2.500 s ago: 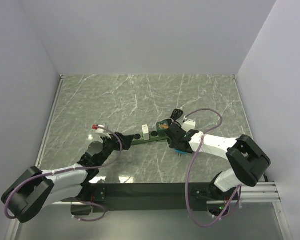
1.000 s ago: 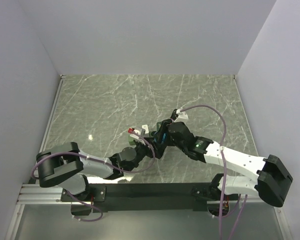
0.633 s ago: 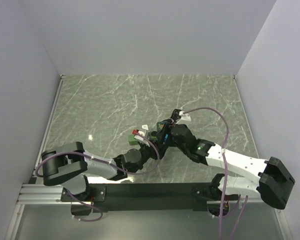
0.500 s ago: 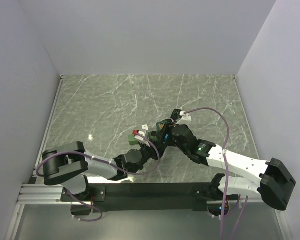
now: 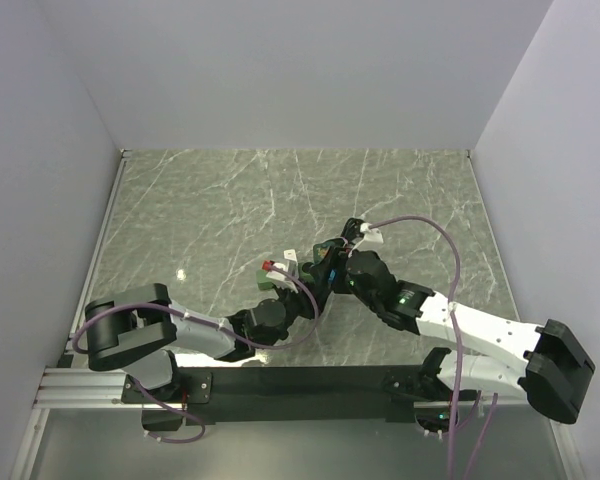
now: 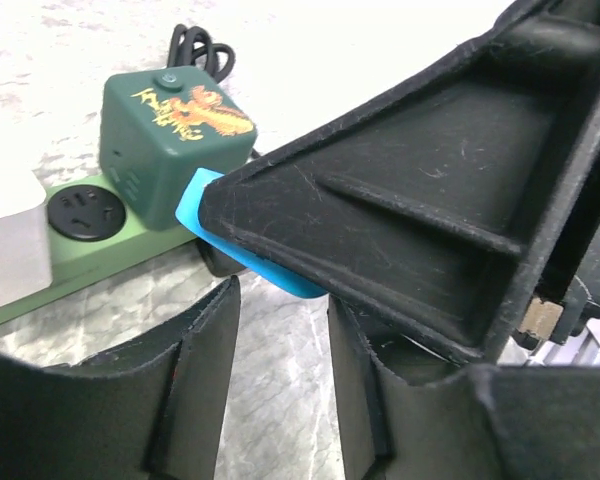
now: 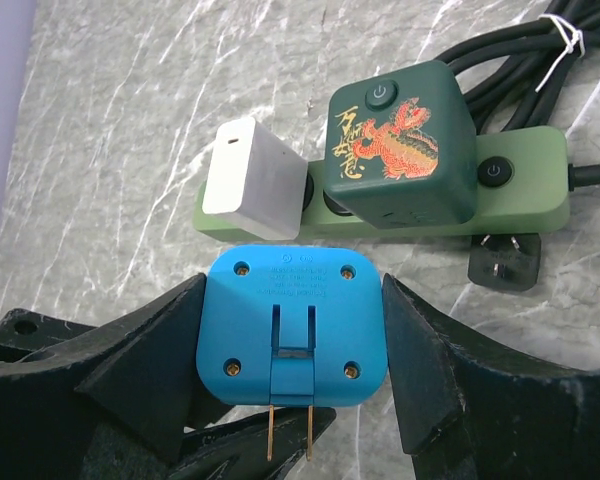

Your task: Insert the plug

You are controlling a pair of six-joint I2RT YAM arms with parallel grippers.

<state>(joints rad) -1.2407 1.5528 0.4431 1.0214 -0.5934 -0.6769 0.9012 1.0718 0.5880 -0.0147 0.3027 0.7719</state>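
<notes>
My right gripper [image 7: 292, 305] is shut on a blue plug [image 7: 292, 325], one finger on each side, with its two brass prongs [image 7: 290, 430] folded out toward the camera. Below and beyond it lies the green power strip [image 7: 525, 190], which holds a white charger [image 7: 255, 180] and a dark green cube with a dragon print [image 7: 400, 145]. My left gripper [image 6: 280, 310] sits just under the plug [image 6: 230, 250], its jaws a little apart over bare marble. One of its fingers [image 7: 230, 450] shows behind the prongs. From above, both grippers [image 5: 315, 280] meet beside the strip [image 5: 265, 281].
A black cord coil [image 7: 525, 45] lies behind the strip, and a loose black plug [image 7: 502, 262] rests on the marble in front of its right end. The strip has an empty socket [image 6: 80, 212] between charger and cube.
The left gripper's jaws have narrowed from wide open to a small gap. The right gripper has kept its hold on the blue plug and lifted and turned it.
</notes>
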